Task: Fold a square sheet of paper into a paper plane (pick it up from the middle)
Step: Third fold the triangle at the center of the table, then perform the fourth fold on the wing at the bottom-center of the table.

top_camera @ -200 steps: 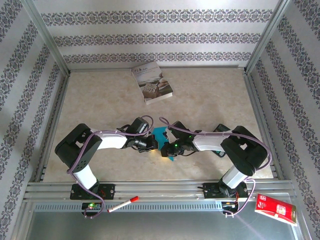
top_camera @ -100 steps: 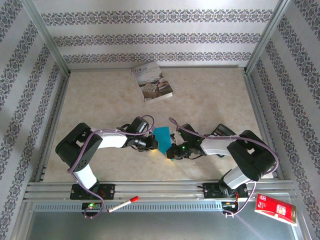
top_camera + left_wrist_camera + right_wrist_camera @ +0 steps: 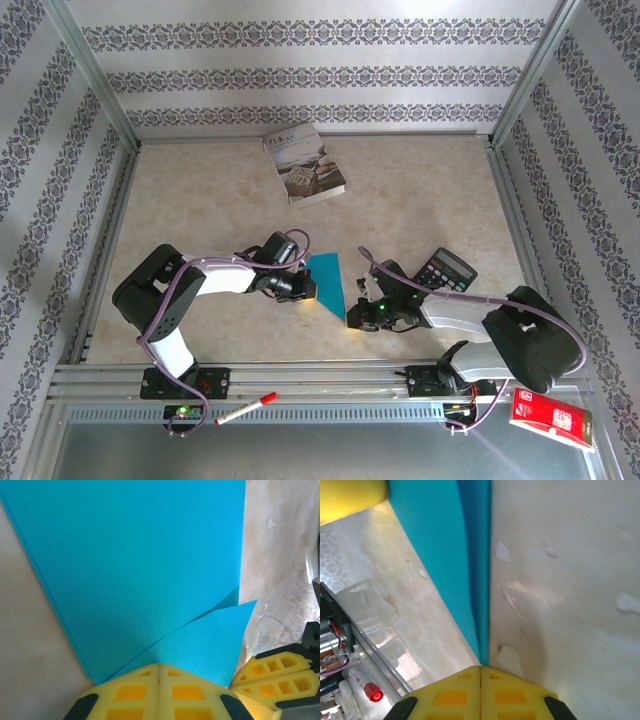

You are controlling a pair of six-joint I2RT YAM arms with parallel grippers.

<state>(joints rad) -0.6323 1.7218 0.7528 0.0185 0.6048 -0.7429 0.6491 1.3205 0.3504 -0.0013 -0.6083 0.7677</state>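
The square sheet of paper is teal-blue and folded into a narrow wedge, lying flat on the table between the arms with its point toward the near edge. My left gripper is shut on the wedge's left edge. In the left wrist view the paper and a loose folded flap run in under the closed pads. My right gripper is shut at the paper's near tip. In the right wrist view the thin teal point ends right at the seam of the closed pads.
A grey-white book lies at the back of the table. A black calculator sits just behind the right arm. A red-capped marker and a red packet rest on the metal rail in front.
My right gripper has slid toward the near right along the folded edge to the paper's tip, uncovering the calculator. The paper now shows more of its near tip. The left gripper has held still.
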